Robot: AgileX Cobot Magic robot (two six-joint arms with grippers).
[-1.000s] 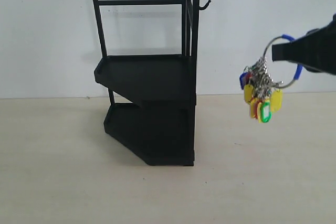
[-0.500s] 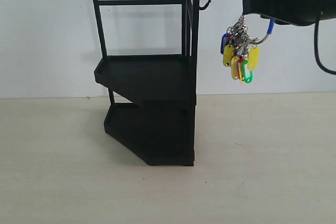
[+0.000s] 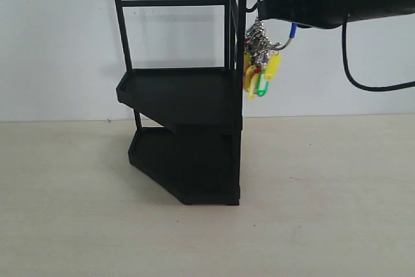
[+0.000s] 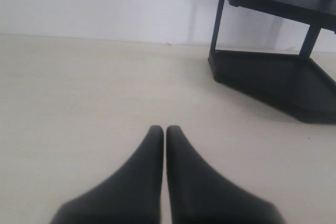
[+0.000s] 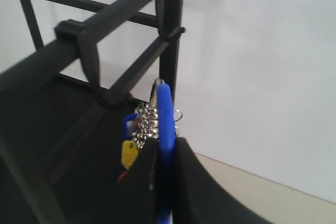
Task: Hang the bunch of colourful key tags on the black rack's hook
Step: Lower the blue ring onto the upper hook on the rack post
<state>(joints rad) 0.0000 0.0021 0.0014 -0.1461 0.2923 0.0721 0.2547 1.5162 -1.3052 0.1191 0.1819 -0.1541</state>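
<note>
The black rack [image 3: 188, 95] stands at the middle of the table, with a small hook [image 3: 251, 6] sticking out at its upper right. My right gripper [image 3: 264, 10] is shut on the blue loop [image 5: 165, 124] of the colourful key tag bunch [image 3: 258, 63], which hangs just right of the rack's post, right below the hook. In the right wrist view the silver rings and yellow tag [image 5: 129, 153] dangle beside the rack's bars [image 5: 105, 19]. My left gripper [image 4: 165, 129] is shut and empty, low over the table, left of the rack's lower tray [image 4: 273, 77].
A white wall [image 3: 65, 43] rises right behind the rack. The pale wooden table [image 3: 324, 212] spreads in front and to both sides. A black cable [image 3: 363, 85] droops from the right arm.
My right gripper carried the key tag bunch up and to the left, from mid-height at the right edge to the rack's upper hook. The left gripper shows no earlier frame.
</note>
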